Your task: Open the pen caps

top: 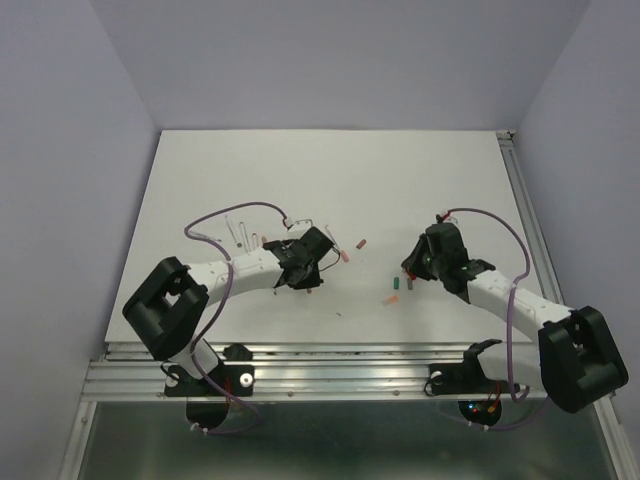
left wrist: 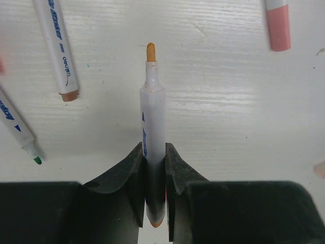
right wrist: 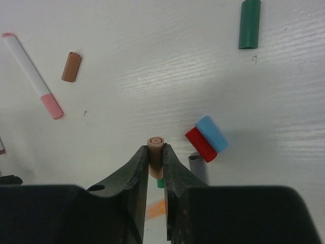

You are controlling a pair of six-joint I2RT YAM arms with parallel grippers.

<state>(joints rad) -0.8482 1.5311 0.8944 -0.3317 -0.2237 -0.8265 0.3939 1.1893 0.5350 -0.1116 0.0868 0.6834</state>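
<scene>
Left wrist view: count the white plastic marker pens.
4: the orange-tipped white pen in the left tool; the brown-ended pen, upper left; the green-tipped pen, left edge; the pink-capped pen, upper right. Others may lie outside the frame.

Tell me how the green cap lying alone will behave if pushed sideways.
The green cap is a short smooth cylinder lying on its side, so it would probably roll rather than slide. It looks like hollow plastic, likely light and stiff. Nothing rests against it, so a nudge may send it far.

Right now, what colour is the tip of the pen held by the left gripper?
Orange; the pen tip shows best in the left wrist view.
</scene>
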